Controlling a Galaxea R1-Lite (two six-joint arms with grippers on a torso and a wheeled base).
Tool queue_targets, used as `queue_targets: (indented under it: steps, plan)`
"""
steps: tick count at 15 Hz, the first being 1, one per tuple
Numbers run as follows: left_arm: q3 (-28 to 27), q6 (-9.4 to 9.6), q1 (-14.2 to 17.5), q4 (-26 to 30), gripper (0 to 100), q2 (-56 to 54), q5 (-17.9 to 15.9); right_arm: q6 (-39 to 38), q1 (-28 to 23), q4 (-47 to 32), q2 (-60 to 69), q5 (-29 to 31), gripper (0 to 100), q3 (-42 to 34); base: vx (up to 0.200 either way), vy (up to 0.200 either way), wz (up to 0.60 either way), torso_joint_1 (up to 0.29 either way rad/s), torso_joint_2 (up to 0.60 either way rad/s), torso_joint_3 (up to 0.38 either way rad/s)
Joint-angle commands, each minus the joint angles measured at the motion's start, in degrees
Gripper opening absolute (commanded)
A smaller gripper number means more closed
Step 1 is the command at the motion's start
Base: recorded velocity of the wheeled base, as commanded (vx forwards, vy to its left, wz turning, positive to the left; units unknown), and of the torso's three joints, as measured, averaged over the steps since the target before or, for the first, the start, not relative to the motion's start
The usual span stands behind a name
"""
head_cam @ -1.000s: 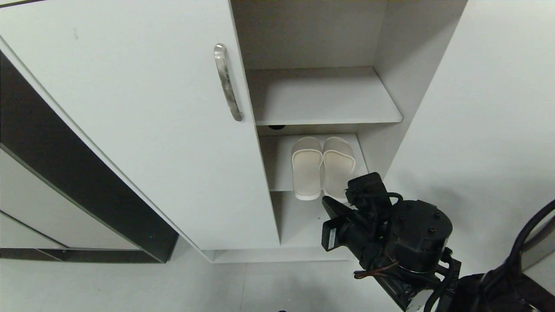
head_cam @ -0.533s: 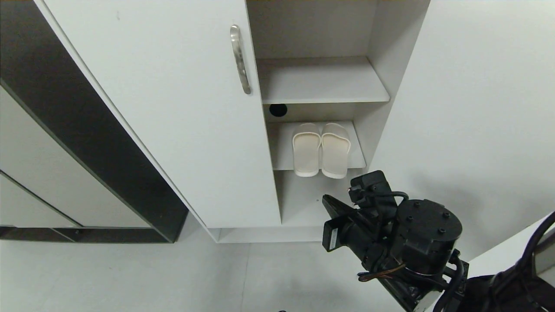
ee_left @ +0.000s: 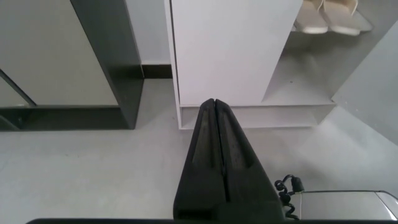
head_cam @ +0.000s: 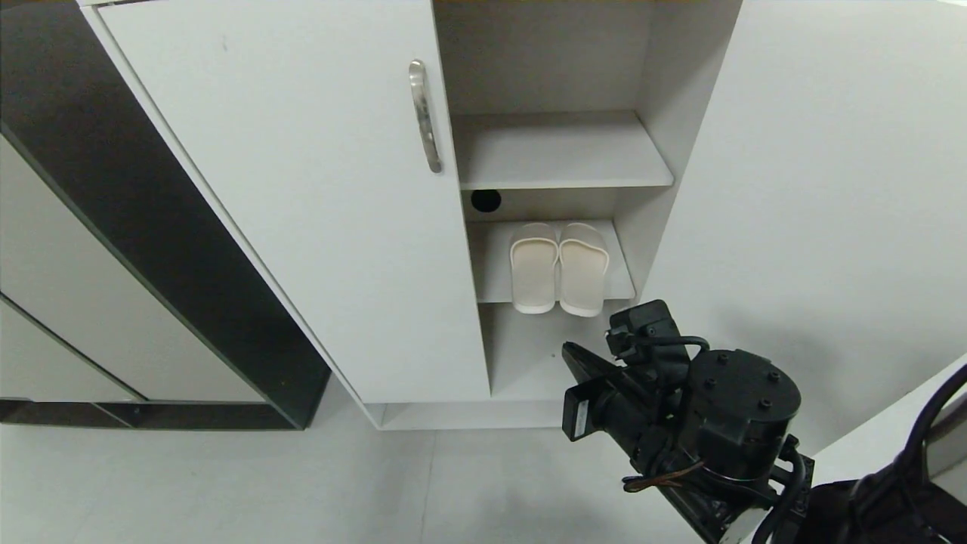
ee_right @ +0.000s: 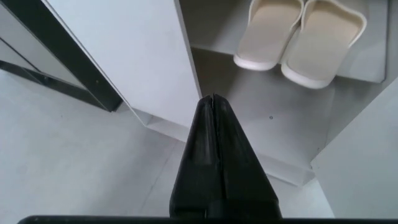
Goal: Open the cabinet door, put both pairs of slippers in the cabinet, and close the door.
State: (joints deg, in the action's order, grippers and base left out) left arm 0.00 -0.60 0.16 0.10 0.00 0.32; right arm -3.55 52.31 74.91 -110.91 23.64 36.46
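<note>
Closest to us, the right tool (ee_right: 213, 102) hangs low before the open bay of the cabinet (head_cam: 680, 91), its fingers pressed together. The left tool (ee_left: 214, 104) matches it, fingers together, over the pale floor (ee_left: 93, 168) just short of the cabinet's base. Moving in, we reach the bottom shelf (head_cam: 529, 355). One level up sit the cream slippers (head_cam: 559, 266), one pair, side by side and touching, with their near ends poking over the front edge of the middle shelf (head_cam: 491, 264). Above that is the top shelf (head_cam: 559, 151). Left of the bay stands a white door (head_cam: 302, 189) with a metal handle (head_cam: 424, 117).
</note>
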Motion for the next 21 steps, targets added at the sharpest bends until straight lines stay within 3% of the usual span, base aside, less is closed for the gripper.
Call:
queue_targets:
  steps: [1, 14, 21]
  plan:
    - [0.0, -0.02, 0.0, 0.0, 0, 0.1, 0.0, 0.0, 0.1, 0.0, -0.4, 0.0, 0, -0.1, 0.0, 0.0, 0.0, 0.002, 0.0, 0.198]
    - [0.0, -0.02, 0.0, 0.0, 0, 0.1, 0.0, 0.0, 0.3, 0.1, -0.9, -0.1, 0, -0.8, 0.0, 0.0, 0.0, 0.004, 0.0, 0.2]
    - [0.0, -0.11, 0.0, 0.0, 0, 0.1, 0.0, 0.0, 0.3, 0.1, -1.2, -1.4, 0, -1.7, 0.0, 0.0, 0.0, 0.001, 0.0, 0.033]
